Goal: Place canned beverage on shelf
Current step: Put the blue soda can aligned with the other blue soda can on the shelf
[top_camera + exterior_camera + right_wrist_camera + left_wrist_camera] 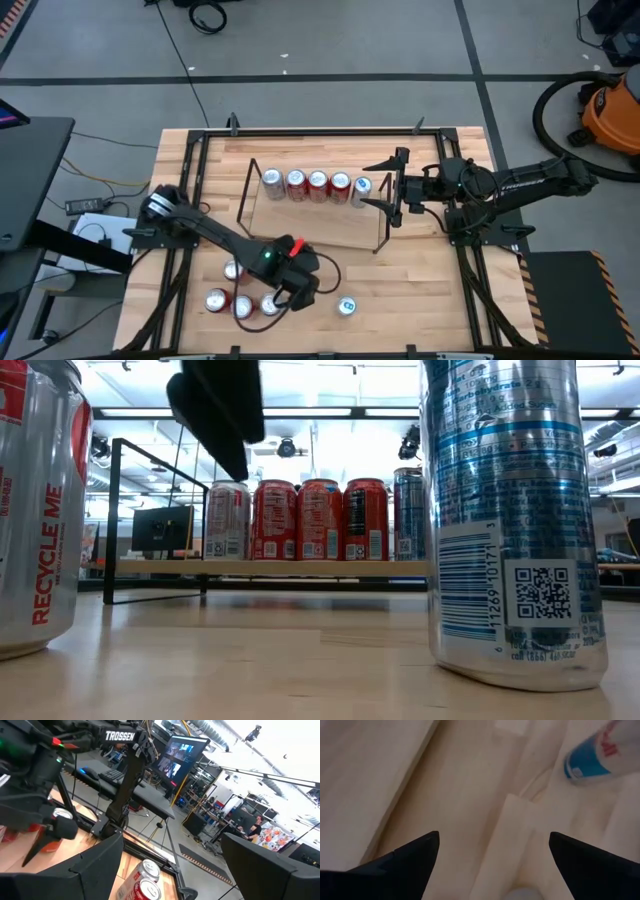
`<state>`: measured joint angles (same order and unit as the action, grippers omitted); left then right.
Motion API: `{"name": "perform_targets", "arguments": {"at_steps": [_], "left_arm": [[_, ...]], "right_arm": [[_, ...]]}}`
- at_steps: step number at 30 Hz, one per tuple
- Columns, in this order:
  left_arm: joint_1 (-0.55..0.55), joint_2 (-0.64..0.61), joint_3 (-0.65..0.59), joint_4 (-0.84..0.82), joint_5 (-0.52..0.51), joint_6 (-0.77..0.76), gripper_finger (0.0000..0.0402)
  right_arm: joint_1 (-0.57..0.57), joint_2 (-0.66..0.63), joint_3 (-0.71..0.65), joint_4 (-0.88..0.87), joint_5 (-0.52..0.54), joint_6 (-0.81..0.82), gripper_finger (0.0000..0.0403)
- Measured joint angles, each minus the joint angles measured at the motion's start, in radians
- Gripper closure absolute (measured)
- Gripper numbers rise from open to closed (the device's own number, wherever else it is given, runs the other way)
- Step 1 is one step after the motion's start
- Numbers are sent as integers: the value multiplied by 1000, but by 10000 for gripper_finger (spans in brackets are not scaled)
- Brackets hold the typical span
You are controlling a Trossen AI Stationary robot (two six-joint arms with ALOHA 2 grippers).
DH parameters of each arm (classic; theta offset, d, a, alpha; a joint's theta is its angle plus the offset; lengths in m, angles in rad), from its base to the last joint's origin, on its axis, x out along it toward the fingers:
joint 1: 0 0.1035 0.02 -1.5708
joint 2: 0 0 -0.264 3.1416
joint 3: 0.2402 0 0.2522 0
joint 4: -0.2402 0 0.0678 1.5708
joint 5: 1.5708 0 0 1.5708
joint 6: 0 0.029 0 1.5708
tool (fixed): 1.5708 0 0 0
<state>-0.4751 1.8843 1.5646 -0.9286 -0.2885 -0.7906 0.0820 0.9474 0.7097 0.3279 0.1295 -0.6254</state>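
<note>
Wooden tabletop [420,275], grey floor [330,60] (cables), shelf [320,215]

Five cans [317,185] in row on shelf [300,228]; others before it.

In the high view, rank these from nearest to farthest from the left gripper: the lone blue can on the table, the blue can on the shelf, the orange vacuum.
From the left gripper:
1. Lone blue can, on the tabletop just to its right.
2. Blue can on the shelf, right end of the row, by the right gripper.
3. Orange vacuum, on the floor, far right.
</note>
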Motion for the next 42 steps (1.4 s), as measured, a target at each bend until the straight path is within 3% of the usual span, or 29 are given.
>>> {"name": "perform_targets", "arguments": {"at_steps": [15, 22, 31, 36, 42], "left_arm": [[60, 3, 0, 28, 29, 17, 13], [89, -13, 48, -37, 72, 27, 13], [54, -14, 81, -74, 154, 113, 13], [50, -14, 81, 2, 137, 186, 13], [32, -14, 81, 240, 129, 336, 13]], "right_arm": [[0, 0, 0, -7, 1, -4, 56], [0, 0, 0, -26, 6, 41, 56], [30, 0, -1, -125, 128, 134, 56], [60, 0, -1, -163, 193, 169, 56], [109, 0, -1, -207, 277, 235, 56]]}}
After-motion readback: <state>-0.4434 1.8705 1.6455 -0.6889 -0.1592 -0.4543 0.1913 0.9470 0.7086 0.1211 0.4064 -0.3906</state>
